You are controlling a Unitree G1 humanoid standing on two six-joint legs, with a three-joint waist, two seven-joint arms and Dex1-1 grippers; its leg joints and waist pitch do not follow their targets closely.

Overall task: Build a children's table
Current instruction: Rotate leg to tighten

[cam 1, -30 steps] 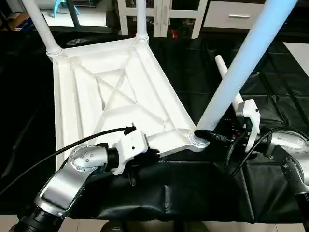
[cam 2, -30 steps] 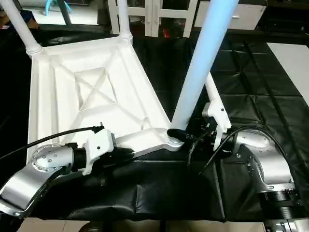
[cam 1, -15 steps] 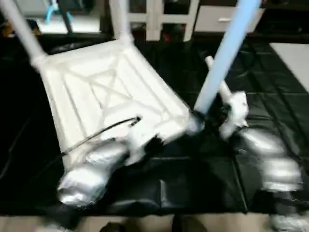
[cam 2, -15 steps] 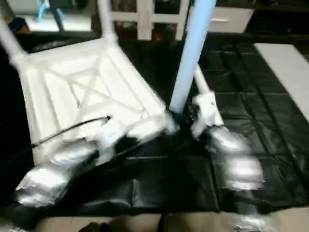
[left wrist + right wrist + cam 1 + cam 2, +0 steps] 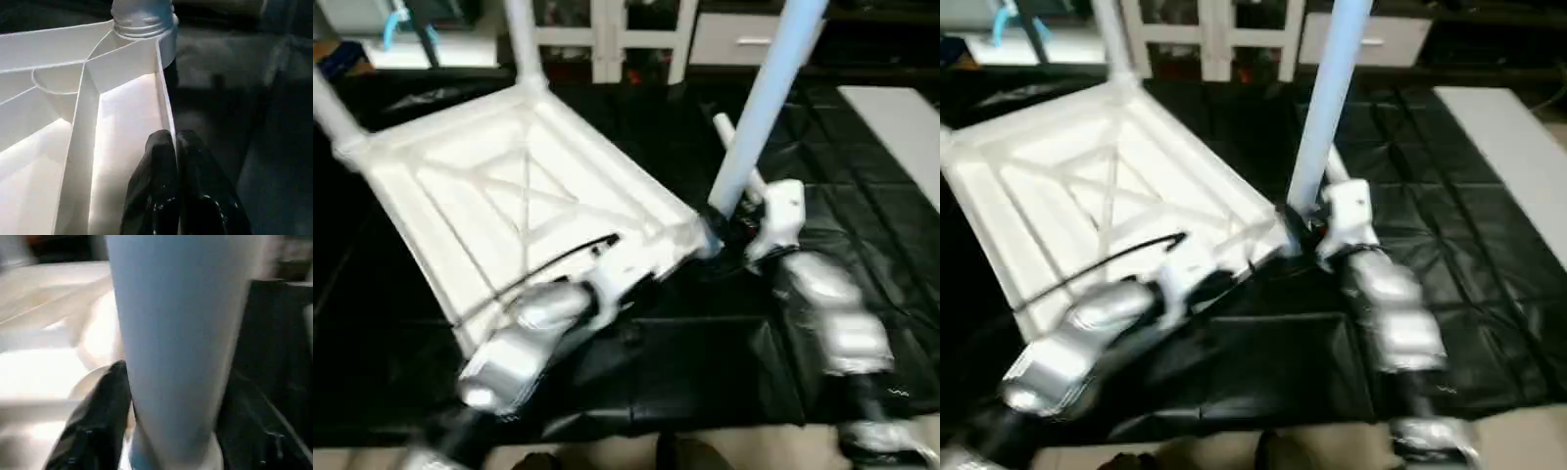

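Note:
The children's table lies upside down: a white tabletop (image 5: 509, 196) with an X-ribbed underside. Two legs stand in its far corners (image 5: 521, 44) (image 5: 328, 108). A third leg (image 5: 759, 108) stands tilted in the near right corner socket (image 5: 142, 14). My right gripper (image 5: 720, 223) is shut on this leg's base, with a black finger (image 5: 98, 421) on either side of the tube (image 5: 181, 333). My left gripper (image 5: 641, 284) is shut on the tabletop's thin near rim (image 5: 166, 107), close to that socket. A loose white leg (image 5: 722, 125) lies on the cloth behind the right gripper.
The black-draped work table (image 5: 705, 372) carries everything, and its front edge runs along the bottom of the head views. White furniture (image 5: 626, 39) stands behind it. A pale surface (image 5: 901, 127) lies at the far right.
The whole view has swung and blurred as the camera moved. Both grippers stay at the near right corner, the left on the rim and the right at the leg's base.

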